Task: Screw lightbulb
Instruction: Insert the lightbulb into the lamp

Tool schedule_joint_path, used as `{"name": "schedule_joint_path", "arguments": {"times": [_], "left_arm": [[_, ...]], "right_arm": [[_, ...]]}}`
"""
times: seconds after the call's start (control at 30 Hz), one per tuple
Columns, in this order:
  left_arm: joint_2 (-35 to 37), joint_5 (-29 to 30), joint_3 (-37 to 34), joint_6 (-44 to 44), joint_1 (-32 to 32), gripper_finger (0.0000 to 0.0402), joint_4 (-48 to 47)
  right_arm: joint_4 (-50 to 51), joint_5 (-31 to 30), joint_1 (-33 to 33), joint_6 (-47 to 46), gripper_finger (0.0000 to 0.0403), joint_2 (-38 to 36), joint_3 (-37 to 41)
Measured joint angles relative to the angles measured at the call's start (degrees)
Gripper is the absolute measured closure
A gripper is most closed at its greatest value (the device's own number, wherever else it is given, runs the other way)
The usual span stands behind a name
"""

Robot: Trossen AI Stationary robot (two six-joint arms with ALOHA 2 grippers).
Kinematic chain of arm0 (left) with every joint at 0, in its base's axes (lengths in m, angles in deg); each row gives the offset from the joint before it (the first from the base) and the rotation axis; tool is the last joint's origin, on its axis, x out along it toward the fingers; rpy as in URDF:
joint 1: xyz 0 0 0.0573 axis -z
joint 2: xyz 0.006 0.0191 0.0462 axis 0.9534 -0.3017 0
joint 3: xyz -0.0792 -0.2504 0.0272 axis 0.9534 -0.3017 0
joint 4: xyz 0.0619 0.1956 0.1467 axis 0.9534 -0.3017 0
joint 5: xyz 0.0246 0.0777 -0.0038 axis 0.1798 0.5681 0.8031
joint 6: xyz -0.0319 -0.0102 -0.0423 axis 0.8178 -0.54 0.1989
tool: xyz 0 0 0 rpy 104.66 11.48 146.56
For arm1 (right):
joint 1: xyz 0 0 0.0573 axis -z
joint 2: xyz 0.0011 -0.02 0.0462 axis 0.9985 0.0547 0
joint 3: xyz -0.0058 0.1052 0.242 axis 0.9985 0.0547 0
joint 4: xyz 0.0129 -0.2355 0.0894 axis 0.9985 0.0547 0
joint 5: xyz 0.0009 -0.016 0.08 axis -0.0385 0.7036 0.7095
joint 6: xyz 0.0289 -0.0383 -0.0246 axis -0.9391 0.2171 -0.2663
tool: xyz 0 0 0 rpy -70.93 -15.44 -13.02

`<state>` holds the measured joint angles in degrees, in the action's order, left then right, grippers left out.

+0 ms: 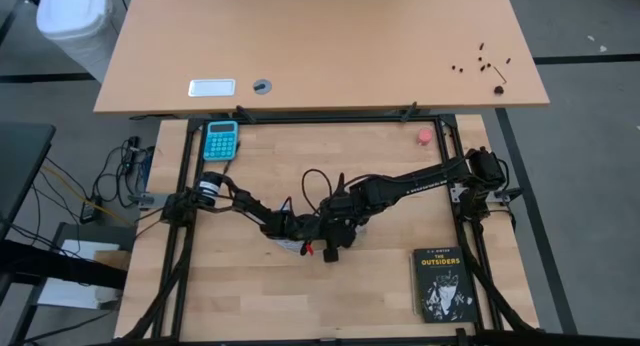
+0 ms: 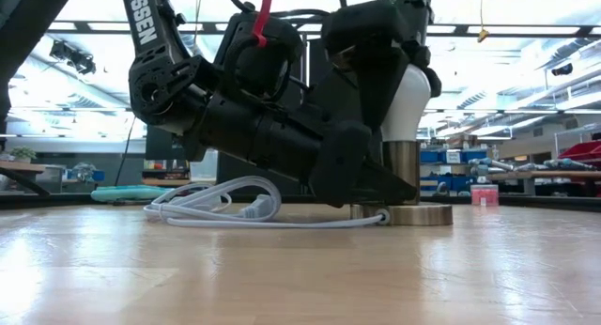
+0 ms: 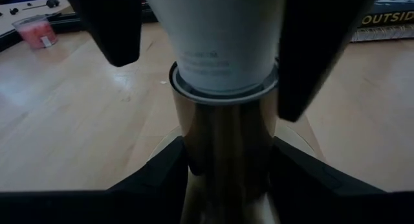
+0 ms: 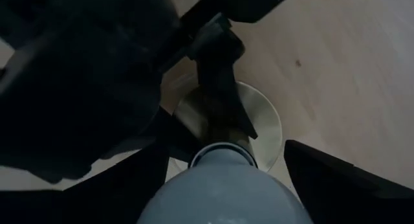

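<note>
On the near, pale wood table [image 1: 250, 306], inside its black frame, both dark arms meet close to the middle. Beyond it stands a second, larger tabletop [image 1: 330, 36] carrying a small white plate and a scatter of dark bits at its right end.

Largest loose item: the black book [image 1: 441, 283], lying flat at the near right of the work table, well apart from the arms. A turquoise calculator [image 1: 221, 140] lies at the far left edge, and a small pink-red round object [image 1: 425, 136] near the far right.

Left arm reaches in from the left edge. Its left gripper [image 3: 226, 179] sits low at the socket [image 2: 402, 179] — a brass-toned post on a round disc base resting on the table — with a finger [image 3: 162, 179] on either side of the post. They appear closed against it, though the view is too tight to confirm firm contact.

Right arm comes across from the right edge. The right gripper [image 4: 226, 179] is above the socket, its dark fingers [image 3: 110, 23] standing either side of the lightbulb [image 2: 408, 100] with visible gaps — open, not gripping.

The lightbulb stands upright, base down in the top of the socket post, white glass clear above the collar.

A white coiled cord [image 2: 211, 205] lies on the table just beside the socket base, running up to it.
</note>
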<state>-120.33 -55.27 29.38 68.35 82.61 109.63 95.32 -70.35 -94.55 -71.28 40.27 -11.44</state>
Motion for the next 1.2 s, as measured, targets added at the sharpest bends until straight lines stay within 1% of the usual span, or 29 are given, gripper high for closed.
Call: {"name": "schedule_joint_path", "arguments": {"times": [0.23,0.47,0.63,0.83,1.0,1.2], "left_arm": [[0.0,-1.62,0.0,-0.07,0.07,0.0206,-0.08],[0.0,-1.84,0.0,-0.06,0.08,0.0203,-0.17],[0.0,-1.84,0.0,-0.02,0.07,0.0202,-0.21],[0.0,-1.79,0.0,0.1,0.07,0.0201,-0.34],[0.0,-1.75,0.0,0.28,0.04,0.0201,-0.36],[0.0,-1.61,0.0,0.31,0.0,0.0201,-0.38]], "right_arm": [[0.0,2.59,-0.07,6.1,0.0054,0.02,0.0],[-0.02,5.04,-0.09,9.76,0.005,0.02,0.0],[-0.09,4.92,-0.81,15.41,0.005,0.02,0.0],[-0.15,1.99,-2.08,21.95,0.005,0.02,0.0],[-0.13,0.71,-2.67,24.98,0.005,0.02,0.0],[1.52,0.66,-3.25,27.03,0.005,0.02,-0.94]]}}
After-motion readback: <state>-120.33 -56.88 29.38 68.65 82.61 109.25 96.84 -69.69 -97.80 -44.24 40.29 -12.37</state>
